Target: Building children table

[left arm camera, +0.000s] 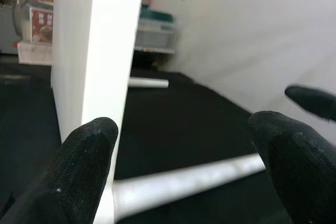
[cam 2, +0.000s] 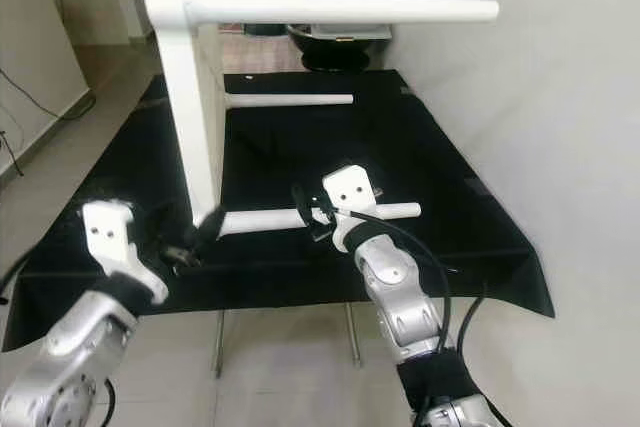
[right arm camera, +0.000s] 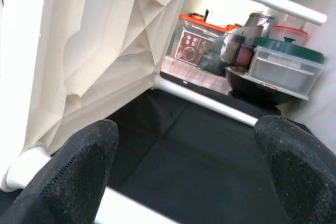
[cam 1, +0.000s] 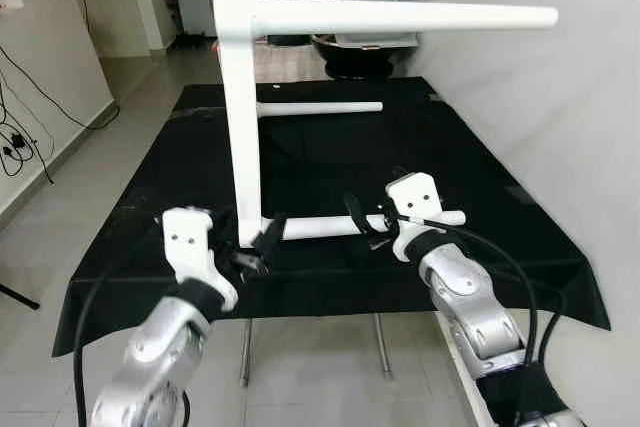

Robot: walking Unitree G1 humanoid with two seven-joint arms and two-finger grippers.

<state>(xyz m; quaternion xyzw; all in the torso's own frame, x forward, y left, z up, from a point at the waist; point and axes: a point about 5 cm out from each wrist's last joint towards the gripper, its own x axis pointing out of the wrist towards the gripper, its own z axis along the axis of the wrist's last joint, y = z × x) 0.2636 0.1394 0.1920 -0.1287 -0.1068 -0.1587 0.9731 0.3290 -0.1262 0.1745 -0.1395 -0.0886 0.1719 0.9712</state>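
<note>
A black cloth [cam 1: 480,147] covers the tabletop, which stands against a plain white wall [cam 1: 560,97]. Pale floor tiles [cam 1: 90,167] run left, where cables [cam 1: 25,137] trail along the left wall. Storage boxes [right arm camera: 283,64] sit behind.

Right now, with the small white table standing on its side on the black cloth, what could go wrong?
1. The white table stands on a thin edge with its legs pointing sideways, so a push may tip it.
2. The lowest leg lies near the front edge of the black cloth; it could slide off.
3. The left gripper and right gripper have open fingers, so nothing is gripped.
</note>
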